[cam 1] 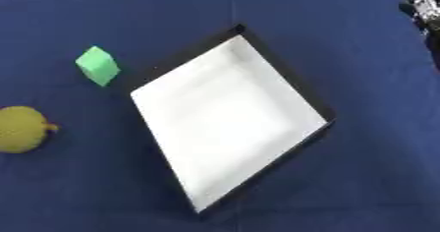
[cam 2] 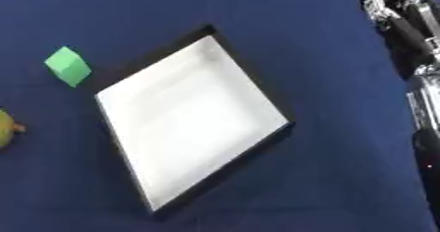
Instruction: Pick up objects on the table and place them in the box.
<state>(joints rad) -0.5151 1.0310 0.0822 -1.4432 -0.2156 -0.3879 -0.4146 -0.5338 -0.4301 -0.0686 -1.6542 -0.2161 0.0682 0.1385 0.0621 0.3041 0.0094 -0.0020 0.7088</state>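
Nothing is packed yet: the box (cam 1: pixel 225 113) sits empty, the green block (cam 1: pixel 97 66) and yellow fruit (cam 1: pixel 23 129) wait on the bench (cam 1: pixel 361 177) to its left, and the right robot hand (cam 2: pixel 397 11) hovers far right, its fingers' state unclear.

Matt blue cloth (cam 1: pixel 361 128) covers the table — the box (cam 1: pixel 225 123) looks smooth white inside, black-rimmed.

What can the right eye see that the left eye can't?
Only the right eye view shows the long black and silver right arm running down the right edge; whether its fingers are open or shut cannot be told. Only the left eye view shows most of the yellow round fruit; the other view cuts most of it off. Both show the green block, the empty white box and the blue cloth.
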